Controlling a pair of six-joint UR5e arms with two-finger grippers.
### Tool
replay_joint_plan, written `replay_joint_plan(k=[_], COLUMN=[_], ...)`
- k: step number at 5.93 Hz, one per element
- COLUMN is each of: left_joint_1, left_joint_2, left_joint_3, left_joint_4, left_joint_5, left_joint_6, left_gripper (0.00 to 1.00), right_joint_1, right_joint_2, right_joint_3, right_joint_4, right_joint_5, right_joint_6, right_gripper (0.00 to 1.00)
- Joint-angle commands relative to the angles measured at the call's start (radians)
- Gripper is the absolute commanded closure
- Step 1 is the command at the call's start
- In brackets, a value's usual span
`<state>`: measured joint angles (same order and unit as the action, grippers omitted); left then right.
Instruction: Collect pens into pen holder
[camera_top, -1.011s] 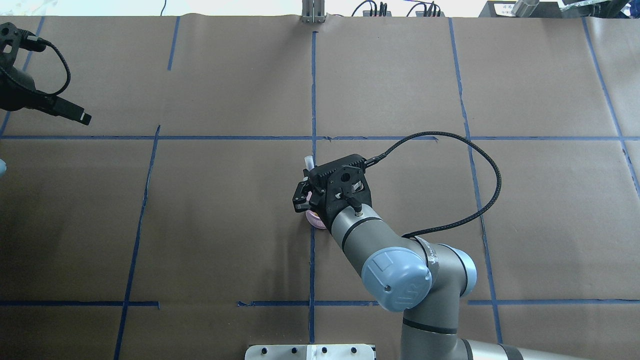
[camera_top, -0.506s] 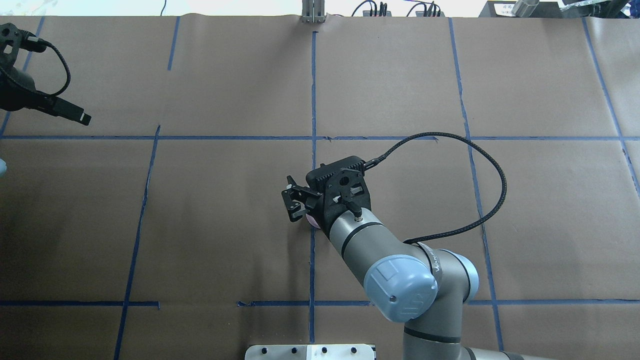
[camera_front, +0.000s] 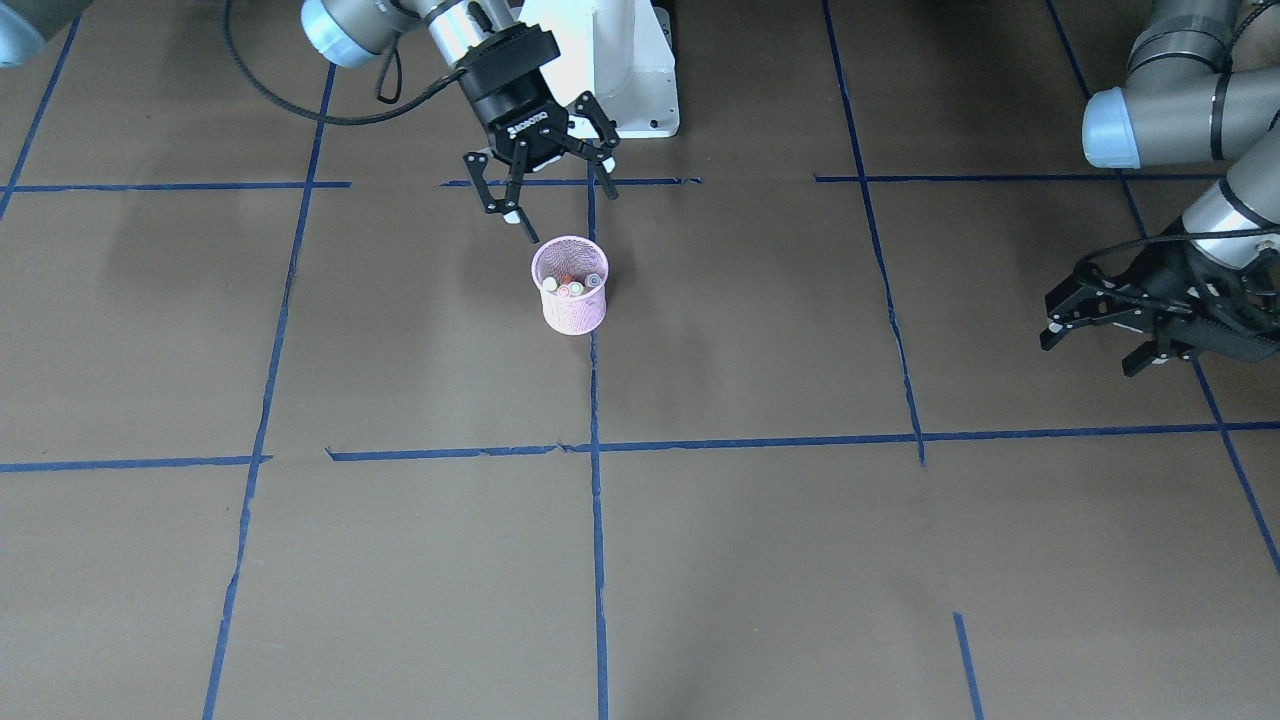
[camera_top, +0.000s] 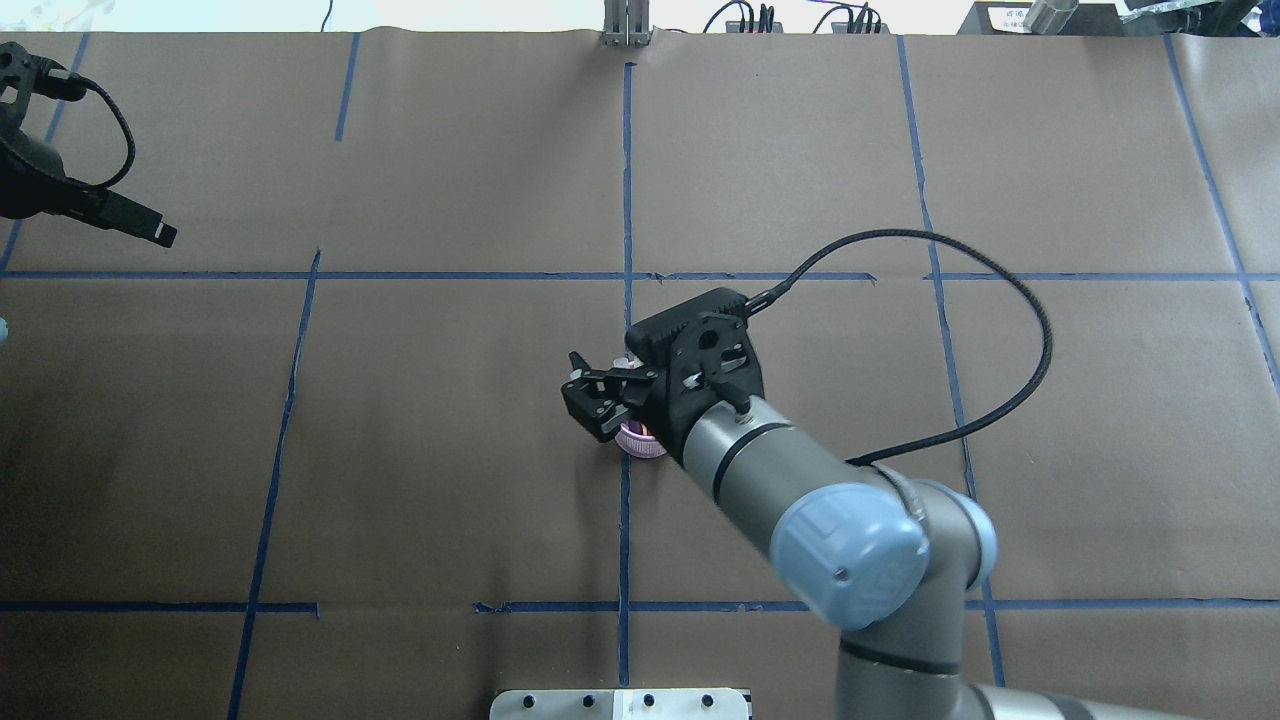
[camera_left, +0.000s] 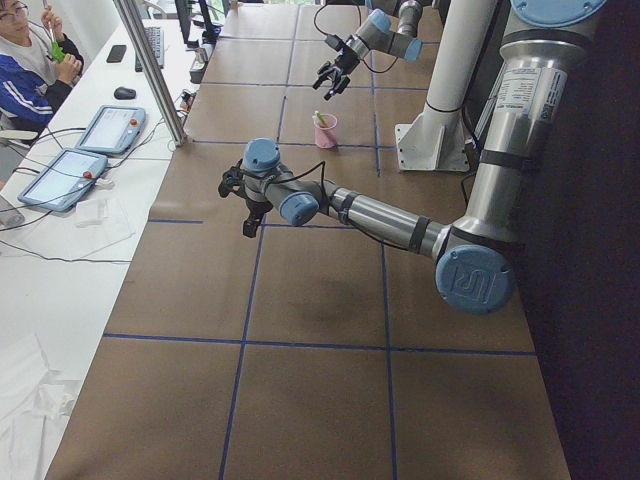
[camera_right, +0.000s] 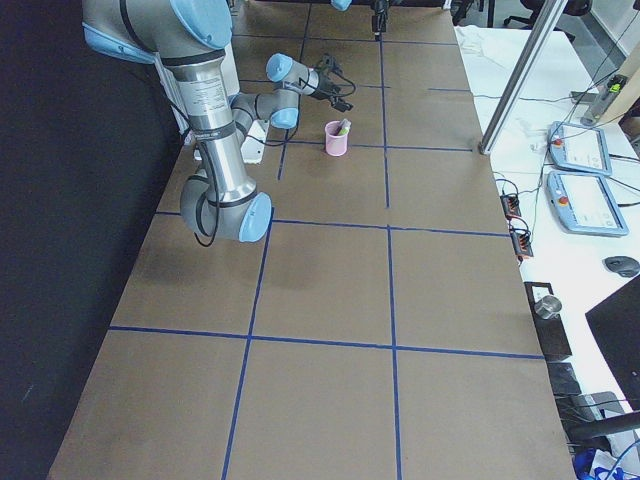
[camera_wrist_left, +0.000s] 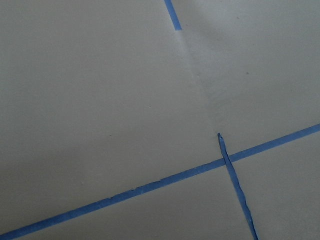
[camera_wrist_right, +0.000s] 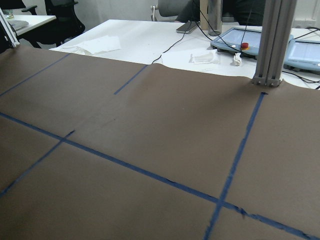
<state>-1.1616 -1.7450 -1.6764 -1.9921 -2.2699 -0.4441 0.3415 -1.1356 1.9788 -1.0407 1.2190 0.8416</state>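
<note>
Pink wire mesh forms the one pen holder, which stands upright on the brown paper table, a little above and left of the middle of the front-facing frame, right on a vertical blue tape line. At least four pens stand inside it: their cap ends can be counted poking just over the rim, with a speck of orange among them. The mesh hides most of the barrels, so I cannot tell the other colours there; the side view from the robot's right shows a greenish end leaning out of the cup. No pen lies on the paper in any view.

Two arms are in view, each with one gripper. The right gripper hangs in the upper part of the front-facing frame, above the holder and slightly to its upper left, its two fingers spread wide with nothing between them; the side views show it lifted clear of the rim. From overhead it covers most of the cup, leaving only a pink sliver.

The left gripper sits at the right edge of the front-facing frame, well apart from the holder, fingers parted and empty.

One person sits at the white side desk, upper left of the left side view.
</note>
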Motion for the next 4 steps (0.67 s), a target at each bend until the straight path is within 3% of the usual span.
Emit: replay_joint_plan(k=[1,2,3,4], left_joint_1=[-0.062,-0.119,-0.168,-0.226], left_joint_2=[-0.001,-0.004,-0.001,0.002], left_joint_3=[0.006,0.009,0.029,0.079], left_joint_4=[0.14,0.236,0.281,0.317], left_joint_5=[-0.005,-0.007,-0.01,-0.01], left_joint_6=[0.123,0.192,0.223,0.276], left_gripper=[0.0,0.0,0.0,0.0], right_joint_1=[0.181,0.384,0.589,0.72], right_joint_2=[-0.073,-0.122,-0.124,-0.142], right_joint_3=[0.068,0.034,-0.077,-0.215], right_joint_4=[-0.174,-0.229,-0.246,-0.243], right_joint_5=[0.252,0.542,0.875,1.019], right_joint_6=[-0.001,-0.013,-0.101,-0.242], right_gripper=[0.0,0.0,0.0,0.0])
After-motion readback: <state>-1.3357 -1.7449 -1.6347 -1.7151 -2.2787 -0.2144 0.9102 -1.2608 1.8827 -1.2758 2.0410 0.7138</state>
